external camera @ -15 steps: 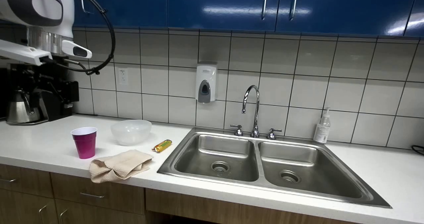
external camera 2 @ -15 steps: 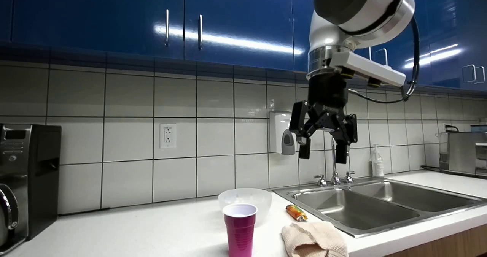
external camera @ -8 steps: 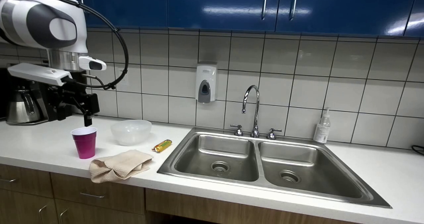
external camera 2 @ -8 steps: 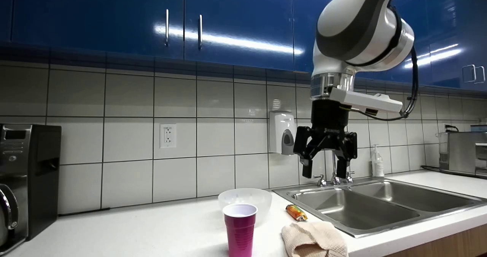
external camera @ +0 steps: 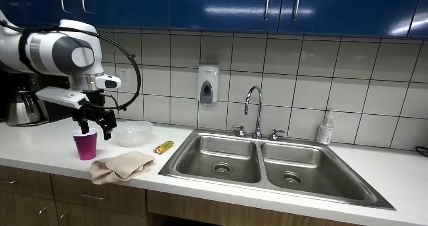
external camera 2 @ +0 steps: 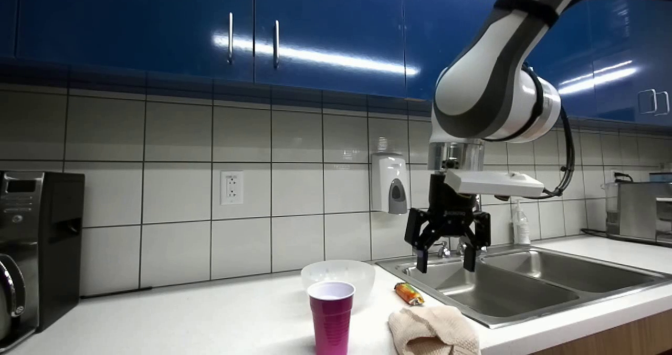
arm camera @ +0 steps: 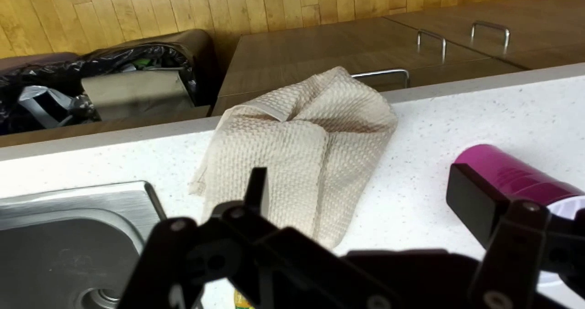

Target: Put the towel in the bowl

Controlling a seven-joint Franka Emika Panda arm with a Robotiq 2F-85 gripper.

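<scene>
The beige towel lies crumpled on the counter's front edge; it shows in both exterior views [external camera: 122, 166] [external camera 2: 438, 330] and fills the middle of the wrist view [arm camera: 288, 158]. The clear plastic bowl [external camera: 132, 134] stands behind the towel near the wall; a cup partly covers it in an exterior view [external camera 2: 341, 271]. The bowl is out of the wrist view. My gripper [external camera: 96, 134] points down, open and empty, above the counter; it also shows in an exterior view [external camera 2: 445, 267]. In the wrist view the gripper's fingers [arm camera: 358, 181] stand wide apart, the left one overlapping the towel.
A magenta cup [external camera: 86, 145] stands upright left of the towel, close to my gripper. A yellow wrapped snack [external camera: 164, 147] lies between bowl and sink [external camera: 179, 167]. A coffee maker [external camera 2: 58, 244] stands at the counter's far end. A soap dispenser [external camera: 208, 82] hangs on the wall.
My gripper has come down toward the counter and, in an exterior view, moved right toward the bowl and towel. It stays open. The towel, bowl, cup and snack have not moved.
</scene>
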